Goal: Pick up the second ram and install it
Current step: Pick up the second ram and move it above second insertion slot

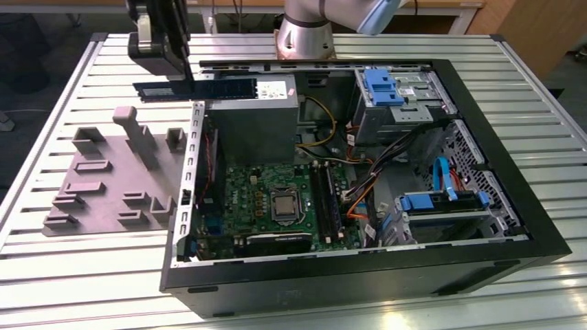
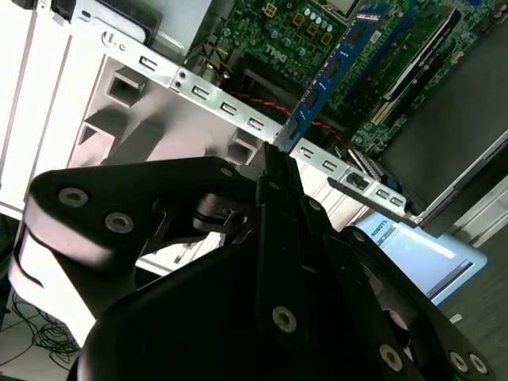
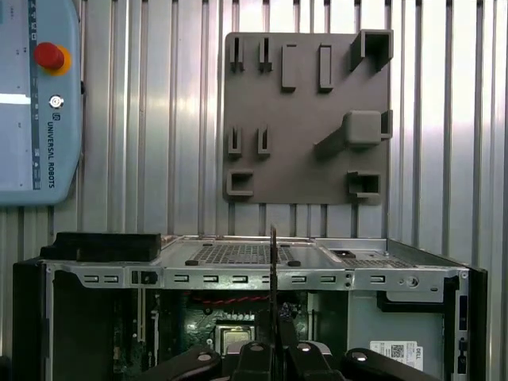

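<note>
**Hand clenched on the second ram, held in the air over the edge of the open case**

The black hand [image 1: 188, 78] grips the second ram [image 1: 220, 87], a long, thin blue-green circuit-board stick with small black chips. The stick lies level in the exterior view, with part of it sticking out on either side of the fingers [image 2: 274, 171]. In the first wrist view the stick [image 3: 273, 258] hangs edge-on just under the hand [image 3: 272, 353]. Directly below the hand runs the silver perforated metal rim [image 3: 238, 278] of the open black computer case [image 1: 367, 275]. The green motherboard [image 1: 266, 185] lies lower, inside the case. A grey moulded fixture plate [image 1: 101, 185] rests on the slatted metal surface [image 1: 55, 275], below the hand and just outside the case.
</note>
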`<state>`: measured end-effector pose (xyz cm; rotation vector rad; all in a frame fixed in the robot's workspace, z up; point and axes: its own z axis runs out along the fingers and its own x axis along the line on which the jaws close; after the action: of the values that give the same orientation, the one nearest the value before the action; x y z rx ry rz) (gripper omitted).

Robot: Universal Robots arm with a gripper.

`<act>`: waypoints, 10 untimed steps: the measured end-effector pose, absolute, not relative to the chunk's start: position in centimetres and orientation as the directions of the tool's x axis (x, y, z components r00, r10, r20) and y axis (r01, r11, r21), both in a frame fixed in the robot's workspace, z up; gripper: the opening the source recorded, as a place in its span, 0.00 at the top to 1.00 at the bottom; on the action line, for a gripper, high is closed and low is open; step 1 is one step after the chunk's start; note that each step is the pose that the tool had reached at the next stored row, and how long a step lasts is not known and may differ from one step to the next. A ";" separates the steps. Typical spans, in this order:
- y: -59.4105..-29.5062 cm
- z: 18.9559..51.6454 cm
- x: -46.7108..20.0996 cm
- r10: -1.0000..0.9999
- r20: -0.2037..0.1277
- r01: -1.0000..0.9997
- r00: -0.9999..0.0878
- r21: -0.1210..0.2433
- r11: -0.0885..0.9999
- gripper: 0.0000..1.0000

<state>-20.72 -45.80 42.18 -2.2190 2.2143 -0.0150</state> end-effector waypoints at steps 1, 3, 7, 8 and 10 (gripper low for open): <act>-45.8 42.2 -20.5 -1.000 0.002 -1.000 0.002 -0.012 -0.002 0.86; -45.8 42.2 -20.1 -1.000 0.002 -1.000 0.002 -0.012 -0.002 0.86; -45.8 42.2 -19.3 -1.000 0.002 -1.000 0.002 -0.012 -0.002 0.86; -45.8 42.2 -19.1 -1.000 0.002 -1.000 0.002 -0.012 -0.002 0.86; -45.8 42.2 -18.8 -1.000 0.002 -1.000 0.002 -0.012 -0.002 0.86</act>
<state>-18.76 -45.80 42.16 -2.2190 2.2143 -0.0150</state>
